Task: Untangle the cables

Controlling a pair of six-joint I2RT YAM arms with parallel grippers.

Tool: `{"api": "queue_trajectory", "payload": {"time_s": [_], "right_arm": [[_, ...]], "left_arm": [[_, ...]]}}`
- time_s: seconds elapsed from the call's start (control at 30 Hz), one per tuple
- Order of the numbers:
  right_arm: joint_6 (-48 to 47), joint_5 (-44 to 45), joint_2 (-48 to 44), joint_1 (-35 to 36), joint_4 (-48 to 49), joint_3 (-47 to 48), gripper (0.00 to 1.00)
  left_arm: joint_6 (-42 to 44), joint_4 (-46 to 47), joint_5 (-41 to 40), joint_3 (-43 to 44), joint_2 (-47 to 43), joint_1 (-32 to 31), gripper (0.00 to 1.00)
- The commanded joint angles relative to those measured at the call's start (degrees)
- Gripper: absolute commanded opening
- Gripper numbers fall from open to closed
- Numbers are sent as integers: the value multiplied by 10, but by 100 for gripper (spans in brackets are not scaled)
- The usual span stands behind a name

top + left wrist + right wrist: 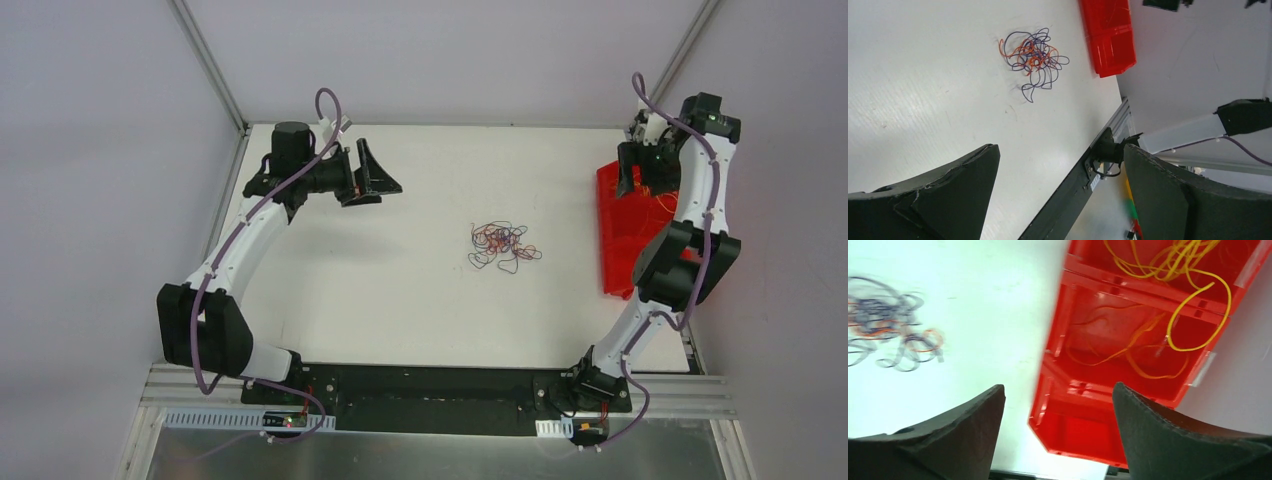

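A tangle of thin cables [503, 245] in orange, red, blue-purple and black lies on the white table, right of centre; it also shows in the left wrist view [1034, 57] and, blurred, in the right wrist view [890, 325]. Several yellow-orange cables [1168, 305] lie loose inside the red bin [626, 225]. My left gripper [378, 178] is open and empty, held high at the far left, well away from the tangle. My right gripper [640, 175] is open and empty above the red bin's far end.
The red compartmented bin [1088, 390] stands along the table's right edge. The black base rail [1083, 180] runs along the near edge. Grey walls and metal frame posts enclose the table at the back and sides.
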Motion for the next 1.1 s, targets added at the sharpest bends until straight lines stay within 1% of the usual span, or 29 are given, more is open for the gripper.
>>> {"api": "queue_trajectory", "payload": {"time_s": [0.0,0.13,0.23,0.3,0.33,0.43,0.5,0.57,0.6,0.63,0.73,0.8,0.93,1.0,1.07], "right_arm": [[41,-130,-55,19,-98,47,82],[90,-132,-38,35,-93,44,81],[111,-150,-26,41,-95,38,75],[136,-172,-27,59,-79,9,73],[152,-182,-29,75,-61,-13,72],[194,-187,-28,136,12,-71,72],[208,-183,-20,174,68,-101,71],[211,-173,8,202,101,-110,71],[213,-171,22,215,105,-108,69],[215,-169,35,224,109,-107,68],[221,-166,59,244,132,-123,64],[232,-173,64,252,151,-145,62],[267,-179,60,259,213,-197,59],[280,-180,63,262,237,-210,55],[291,-185,68,267,245,-216,51]], "left_arm": [[46,-54,-18,38,29,-4,99],[102,-122,-56,67,44,-7,99],[125,-133,-74,63,38,-7,99],[136,-133,-83,53,40,-11,99],[142,-133,-83,49,48,-15,99],[171,-132,-34,50,97,-32,99],[173,-119,-33,61,140,-54,99],[176,-97,-41,84,187,-81,99],[172,-78,-43,102,210,-95,98],[161,-57,-42,115,237,-108,95],[98,29,-25,148,317,-144,78],[45,100,-10,157,363,-165,68],[-44,221,-6,168,429,-206,67],[-73,257,-9,180,464,-224,66],[-93,274,-14,191,489,-239,66]]}}
